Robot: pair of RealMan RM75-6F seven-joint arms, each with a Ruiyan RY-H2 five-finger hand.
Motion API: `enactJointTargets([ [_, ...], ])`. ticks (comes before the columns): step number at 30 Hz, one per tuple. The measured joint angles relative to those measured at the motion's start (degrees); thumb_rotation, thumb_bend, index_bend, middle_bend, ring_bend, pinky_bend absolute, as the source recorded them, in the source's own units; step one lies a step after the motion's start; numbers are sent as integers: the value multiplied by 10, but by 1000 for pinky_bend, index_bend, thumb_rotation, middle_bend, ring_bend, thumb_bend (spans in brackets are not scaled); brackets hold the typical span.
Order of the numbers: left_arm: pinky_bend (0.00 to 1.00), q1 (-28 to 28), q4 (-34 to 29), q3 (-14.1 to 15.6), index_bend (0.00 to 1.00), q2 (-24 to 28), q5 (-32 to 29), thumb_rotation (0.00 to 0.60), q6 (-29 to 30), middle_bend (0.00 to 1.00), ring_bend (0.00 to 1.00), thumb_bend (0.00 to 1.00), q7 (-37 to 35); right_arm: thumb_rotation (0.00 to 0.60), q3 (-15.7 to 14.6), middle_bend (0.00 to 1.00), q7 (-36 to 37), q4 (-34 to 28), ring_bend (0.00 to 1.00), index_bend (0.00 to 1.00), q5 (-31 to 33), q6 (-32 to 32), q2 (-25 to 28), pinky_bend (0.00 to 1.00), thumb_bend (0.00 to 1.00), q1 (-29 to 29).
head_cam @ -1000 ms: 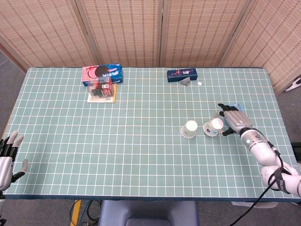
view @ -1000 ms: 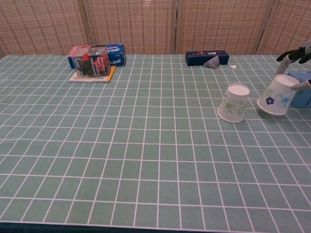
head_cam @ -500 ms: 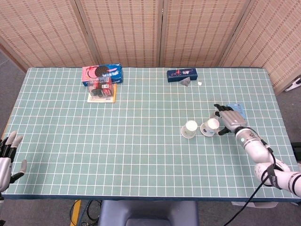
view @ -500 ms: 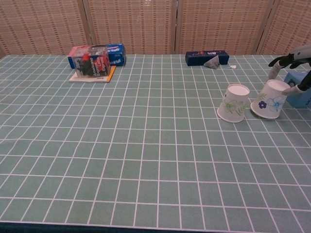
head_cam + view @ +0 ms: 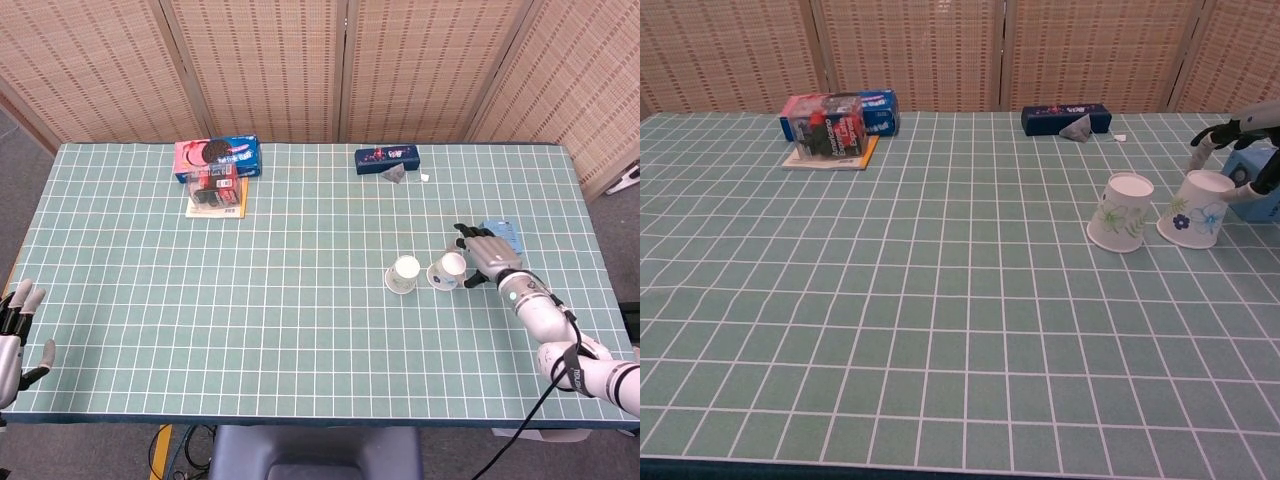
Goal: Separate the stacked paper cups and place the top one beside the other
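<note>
Two white paper cups with flower prints stand upside down, side by side, right of the table's middle. The left cup (image 5: 404, 275) (image 5: 1121, 212) stands free. The right cup (image 5: 446, 271) (image 5: 1196, 208) rests flat on the table, close beside the left one. My right hand (image 5: 485, 258) (image 5: 1225, 132) is letting go of it, with fingers behind it and the thumb at its right side. At the table's near left corner my left hand (image 5: 15, 330) hangs with fingers spread and nothing in it; the chest view does not show it.
A light blue packet (image 5: 503, 236) (image 5: 1260, 195) lies just behind my right hand. A dark blue box (image 5: 387, 158) (image 5: 1065, 119) sits at the back centre. A clear coffee package lies on a booklet (image 5: 216, 203) at the back left, with a cookie box behind it.
My right hand carried the tilted cup leftward and down; it now rests on the table close beside the other cup. The left hand barely moved.
</note>
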Motion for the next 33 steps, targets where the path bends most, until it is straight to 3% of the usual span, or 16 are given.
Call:
enactJointTargets([
  [4,0,1,-1,1,0,0,2,600,2,0,0,495,0,600,-1,0,1,-11,0,1,2,-2,9,0,262,1],
  [9,0,1,-1,2,0,1,5,600,3,0,0,495,0,600,3,0,4,-39,0,0,-1,8,30,0,249,-1],
  [15,0,0,-1,1,0,1,3,600,0,0,0,495,-1,600,10,0,5,-117,0,0,-19,47,83,0,240,-15],
  [19,0,-2,-1,0,0,-1,-3,600,-9,0,0,495,6,600,10,0,6,-186,0,0,-59,117,124,0,238,-51],
  [24,0,-12,2,-3,0,-6,-16,600,-29,0,0,495,29,600,-7,0,16,-218,0,0,-147,237,140,0,236,-126],
  [27,0,-17,2,-3,0,-10,-15,600,-33,0,0,495,36,600,-24,0,20,-208,0,0,-200,322,130,0,235,-182],
  [33,0,-23,2,-1,0,-11,-8,600,-38,0,0,495,40,600,-51,0,33,-116,0,0,-271,470,62,0,236,-286],
])
